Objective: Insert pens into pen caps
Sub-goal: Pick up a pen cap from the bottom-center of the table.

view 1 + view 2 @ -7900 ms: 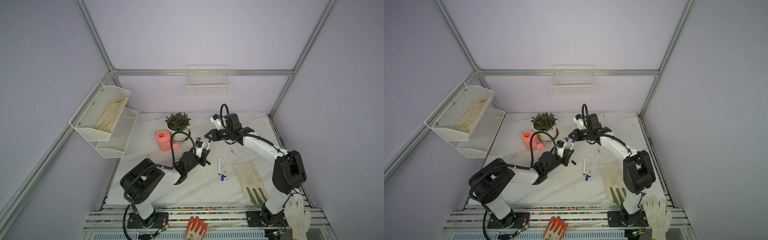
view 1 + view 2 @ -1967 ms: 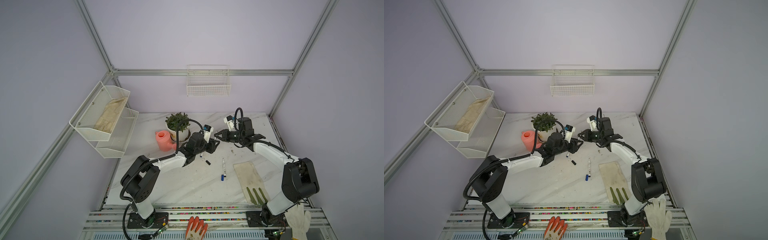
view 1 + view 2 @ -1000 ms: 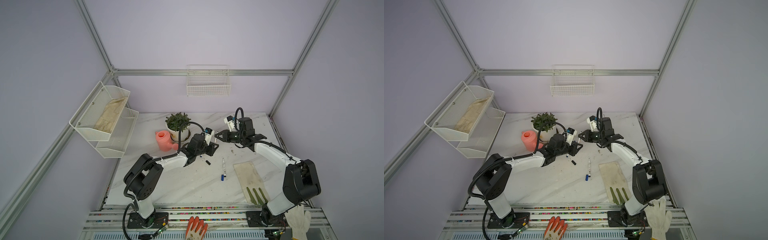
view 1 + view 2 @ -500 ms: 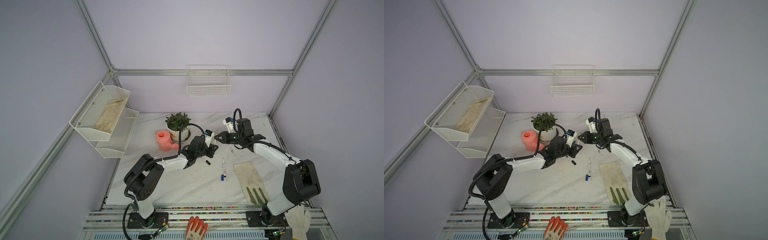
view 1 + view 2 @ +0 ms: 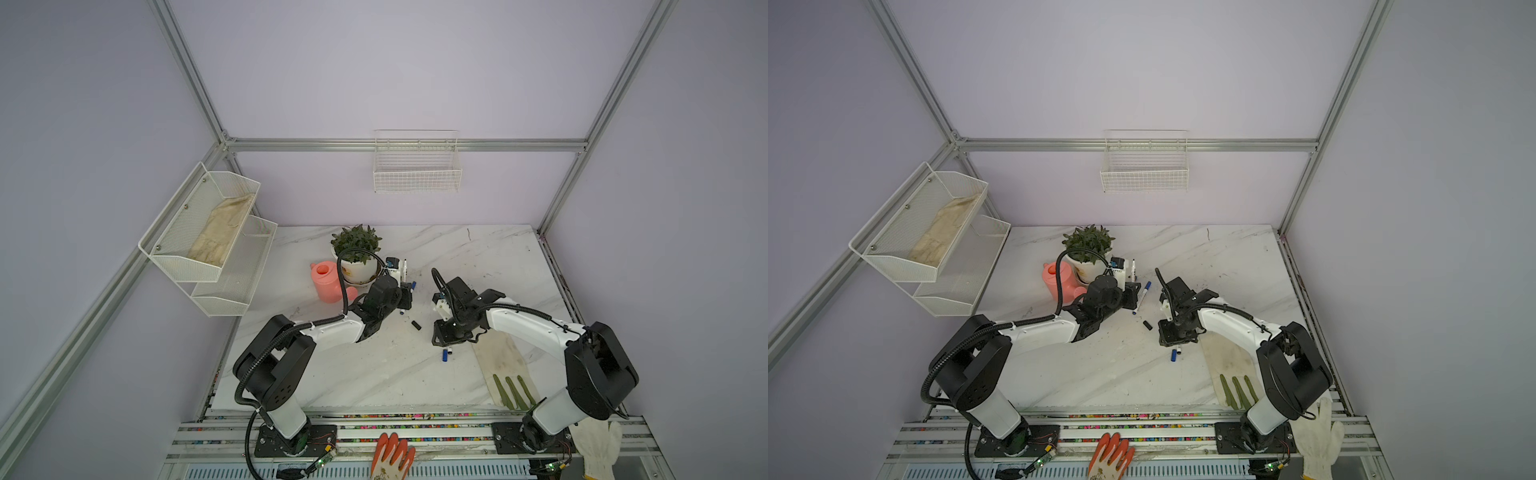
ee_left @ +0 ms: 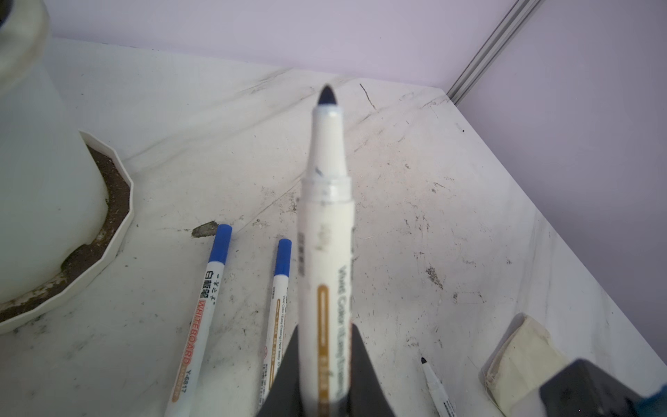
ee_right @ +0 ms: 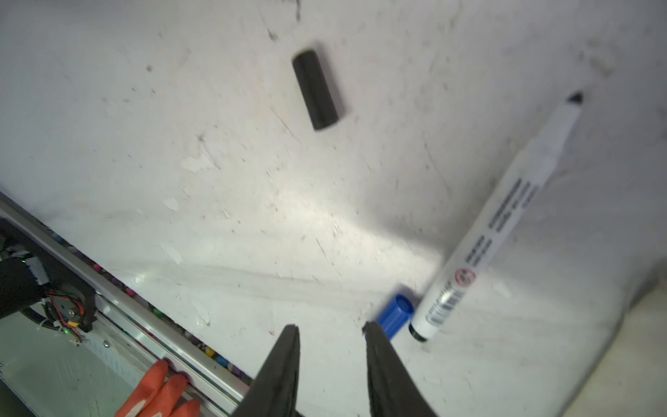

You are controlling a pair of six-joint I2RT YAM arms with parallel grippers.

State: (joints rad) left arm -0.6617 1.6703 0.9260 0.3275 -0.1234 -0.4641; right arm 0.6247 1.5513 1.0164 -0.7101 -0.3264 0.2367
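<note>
My left gripper is shut on an uncapped white pen with a dark tip; in both top views it stands up beside the plant pot. Two blue-capped pens lie on the table under it. My right gripper hangs open and empty low over the table. A loose blue cap lies just outside one finger, touching the black end of an uncapped pen. A black cap lies farther off, seen between the arms in both top views.
A potted plant and a pink watering can stand behind the left arm. A flat glove lies on the table under the right arm. Two more gloves rest on the front rail.
My right arm has swung from the far middle of the table down toward the front, over the blue cap, and its jaws have opened. The left gripper still holds its pen.
</note>
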